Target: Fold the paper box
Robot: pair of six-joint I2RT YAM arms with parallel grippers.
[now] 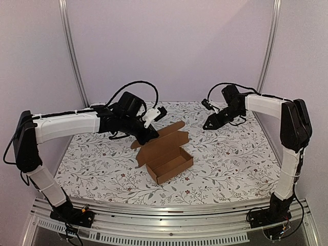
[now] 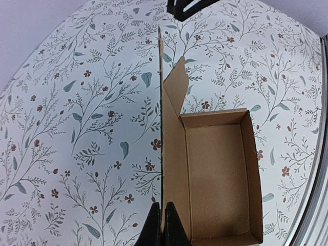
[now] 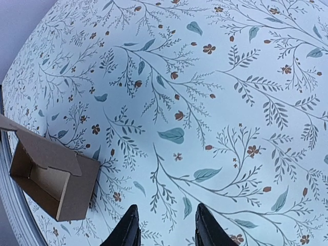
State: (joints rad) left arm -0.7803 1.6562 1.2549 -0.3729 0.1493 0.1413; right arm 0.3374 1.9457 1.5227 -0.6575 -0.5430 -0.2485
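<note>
The paper box [image 1: 171, 163] is plain brown cardboard and stands as an open tray in the middle of the table, its lid panel [image 1: 163, 137] raised behind it. In the left wrist view the tray [image 2: 219, 174] lies to the right and the lid [image 2: 161, 102] shows edge-on as a thin upright line. My left gripper [image 2: 162, 206] is shut on the lid's edge, and in the top view it [image 1: 149, 134] is at the lid's left side. My right gripper [image 1: 209, 125] hangs open over the back right of the table with nothing between its fingers [image 3: 128, 228]. The box [image 3: 51, 179] lies well to its left.
A floral-patterned cloth [image 1: 230, 164] covers the table. White walls with metal uprights [image 1: 72, 51] close the back and sides. A metal rail [image 1: 164, 212] runs along the near edge by the arm bases.
</note>
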